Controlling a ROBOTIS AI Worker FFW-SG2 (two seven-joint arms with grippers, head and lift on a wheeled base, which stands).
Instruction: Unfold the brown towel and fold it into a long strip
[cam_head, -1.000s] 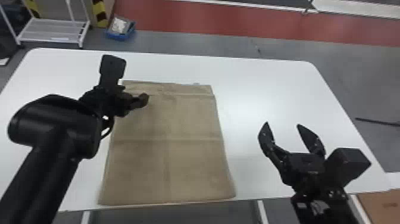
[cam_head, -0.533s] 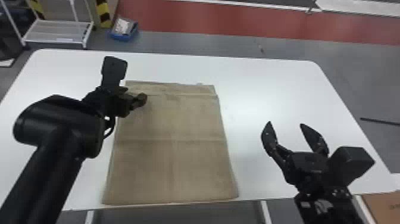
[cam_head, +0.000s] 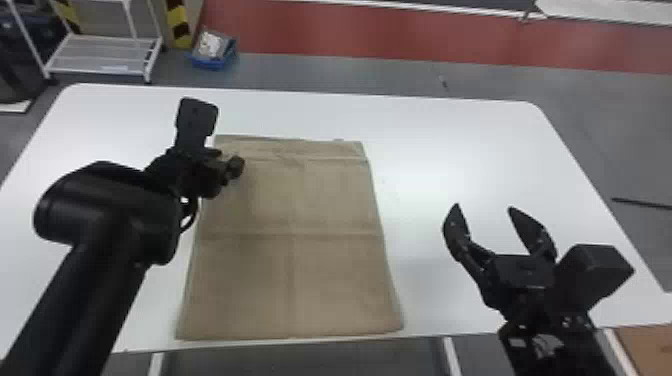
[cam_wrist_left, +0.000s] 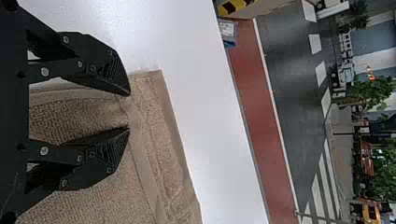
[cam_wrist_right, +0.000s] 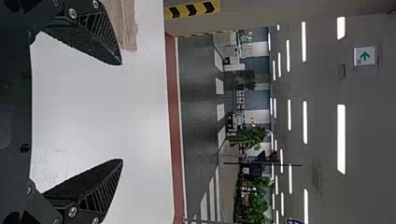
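Straddling a raised fold (cam_wrist_left: 79, 116) of the brown towel (cam_head: 295, 280) beneath with the left claw (cam_wrist_left: 129, 112) part-open, needing an even pinch before lifting, and holding the right claw (cam_head: 483, 207) wide, off the towel.

The head view has swung slightly left, so the counter (cam_head: 500, 150) and the brown towel (cam_head: 290, 210) sit farther right in it. At the towel's far left corner, the left tool's (cam_head: 225, 161) fingers have drawn closer together, and its arm (cam_head: 105, 215) has edged rightward.
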